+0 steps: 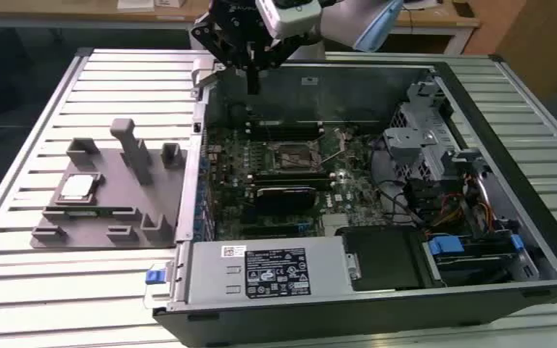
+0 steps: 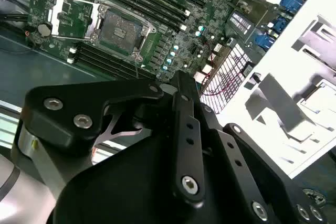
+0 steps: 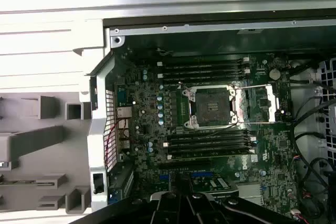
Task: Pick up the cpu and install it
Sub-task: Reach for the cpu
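The jaws are drawn together into one thin dark bar with nothing between them, as seen on the gripper (image 1: 252, 83) in the exterior view, where it hangs above the far wall of the open computer case (image 1: 259, 272). In the second wrist view the gripper (image 2: 181, 78) and its black linkages cover the near half of the picture and hide whatever lies under them. In the first wrist view the gripper (image 3: 181, 199) is cut off by the picture's edge. Beyond it, both wrist views look down on the motherboard (image 3: 152, 129), where the empty socket (image 3: 211, 103) sits bare with its metal retaining frame (image 3: 262, 106) swung open beside it. In the exterior view that socket (image 1: 293, 154) is small and its frame is hard to make out. The cpu (image 1: 77, 187) lies flat in a recess of the grey holder tray (image 1: 114, 217), outside the case towards the exterior view's left and well apart from the gripper. In the first wrist view the tray (image 3: 37, 145) runs off the picture's edge, and in the second wrist view it is washed out to near white, so its recesses cannot be told apart. Case and tray both rest on a slatted metal table (image 1: 27, 290).
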Robot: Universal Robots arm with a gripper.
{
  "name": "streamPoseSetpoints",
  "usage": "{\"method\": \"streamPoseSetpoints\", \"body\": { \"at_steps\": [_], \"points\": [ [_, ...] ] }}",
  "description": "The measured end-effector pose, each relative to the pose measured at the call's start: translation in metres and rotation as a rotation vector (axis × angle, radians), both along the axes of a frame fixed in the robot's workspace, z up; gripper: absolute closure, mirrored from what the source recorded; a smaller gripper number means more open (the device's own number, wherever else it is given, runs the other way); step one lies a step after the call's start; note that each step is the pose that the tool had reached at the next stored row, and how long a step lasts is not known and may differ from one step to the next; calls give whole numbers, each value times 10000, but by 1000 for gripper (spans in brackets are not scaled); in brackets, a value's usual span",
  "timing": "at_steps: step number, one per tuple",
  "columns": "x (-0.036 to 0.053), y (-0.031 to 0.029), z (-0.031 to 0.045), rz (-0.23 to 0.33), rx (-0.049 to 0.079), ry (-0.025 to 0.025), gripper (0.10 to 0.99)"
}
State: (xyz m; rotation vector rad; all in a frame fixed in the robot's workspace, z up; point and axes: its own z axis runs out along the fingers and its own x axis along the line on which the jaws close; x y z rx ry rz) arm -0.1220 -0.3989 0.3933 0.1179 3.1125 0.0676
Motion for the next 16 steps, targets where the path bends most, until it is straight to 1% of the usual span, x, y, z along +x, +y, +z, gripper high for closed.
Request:
{"method": "streamPoseSetpoints", "body": {
  "at_steps": [16],
  "points": [
    [-4,1,0,-1,-1,0,980]
  ]
}}
